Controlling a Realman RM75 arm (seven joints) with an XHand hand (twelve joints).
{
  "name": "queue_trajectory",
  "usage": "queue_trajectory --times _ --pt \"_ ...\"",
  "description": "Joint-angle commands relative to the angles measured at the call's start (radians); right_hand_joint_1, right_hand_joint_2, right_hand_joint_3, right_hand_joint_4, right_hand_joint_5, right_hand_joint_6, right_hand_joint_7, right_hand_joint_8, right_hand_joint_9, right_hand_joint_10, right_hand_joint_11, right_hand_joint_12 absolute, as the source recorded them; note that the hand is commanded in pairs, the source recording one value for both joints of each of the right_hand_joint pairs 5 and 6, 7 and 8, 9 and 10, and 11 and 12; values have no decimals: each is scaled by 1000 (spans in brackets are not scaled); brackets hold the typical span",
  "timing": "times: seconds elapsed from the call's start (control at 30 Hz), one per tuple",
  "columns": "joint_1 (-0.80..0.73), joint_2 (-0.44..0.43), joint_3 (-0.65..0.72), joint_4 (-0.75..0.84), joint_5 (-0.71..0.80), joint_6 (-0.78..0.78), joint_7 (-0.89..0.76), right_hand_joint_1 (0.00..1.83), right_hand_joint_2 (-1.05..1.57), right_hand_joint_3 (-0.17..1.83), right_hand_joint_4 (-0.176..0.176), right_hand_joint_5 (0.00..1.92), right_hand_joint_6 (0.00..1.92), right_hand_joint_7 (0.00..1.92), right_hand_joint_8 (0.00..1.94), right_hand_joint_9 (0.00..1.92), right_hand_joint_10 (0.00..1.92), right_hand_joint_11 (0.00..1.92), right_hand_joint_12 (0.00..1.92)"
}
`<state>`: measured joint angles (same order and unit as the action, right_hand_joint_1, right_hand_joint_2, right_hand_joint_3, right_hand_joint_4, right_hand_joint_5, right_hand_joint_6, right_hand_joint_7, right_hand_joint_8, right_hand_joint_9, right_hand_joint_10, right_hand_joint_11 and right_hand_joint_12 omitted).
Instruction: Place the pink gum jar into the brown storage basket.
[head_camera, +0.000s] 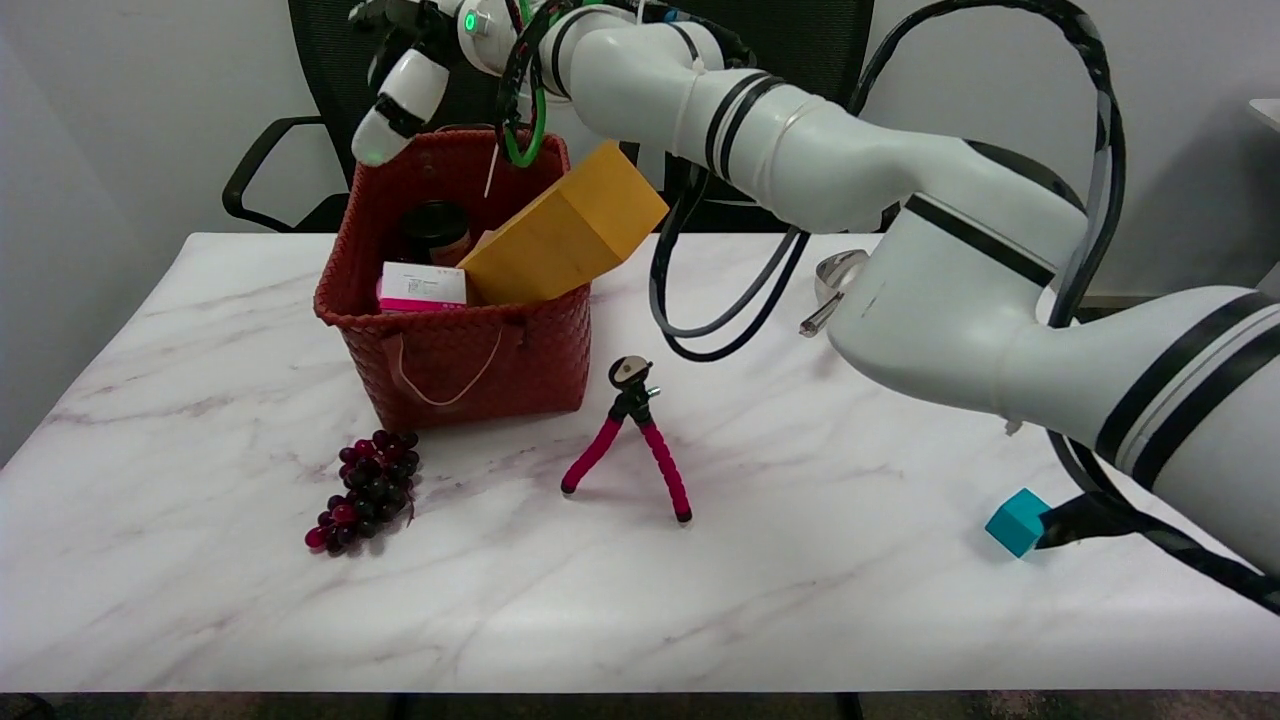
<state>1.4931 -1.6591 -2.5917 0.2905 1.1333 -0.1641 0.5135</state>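
The brown storage basket (470, 360), a reddish woven one with a rope handle, stands on the table left of centre. Inside it, near the back, a jar with a dark lid (435, 230) stands upright; its body is mostly hidden, and I take it for the pink gum jar. My right arm stretches from the lower right across the table. Its hand (400, 90) hangs above the basket's far left corner, partly cut off by the picture's top edge. One white finger points down towards the rim, and the hand holds nothing.
In the basket a yellow block (565, 235) leans over the right rim beside a pink-and-white box (422, 287). On the table lie dark grapes (368, 490), a small pink-legged tripod (632, 440), a metal scoop (835, 285) and a teal cube (1017, 521). A black chair stands behind.
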Motion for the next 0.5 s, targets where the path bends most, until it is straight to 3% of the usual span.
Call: queue_trajectory --times 0.03,0.1,0.17,0.37,0.5 --pt "28 19 -4 46 -11 -10 -6 1141 -512 736 0 0 0 6 6 11 11 0 0" --pt "28 44 12 87 -27 -8 -8 1094 -519 725 0 0 0 0 0 0 0 0 0" --pt "25 73 40 130 -86 -16 -8 1082 -484 565 0 0 0 0 0 0 0 0 0" --pt "-52 201 228 356 -524 -57 2 1085 -351 218 0 0 0 0 0 0 0 0 0" --pt "-144 304 395 505 -692 -109 6 1106 -284 217 0 0 0 0 0 0 0 0 0"
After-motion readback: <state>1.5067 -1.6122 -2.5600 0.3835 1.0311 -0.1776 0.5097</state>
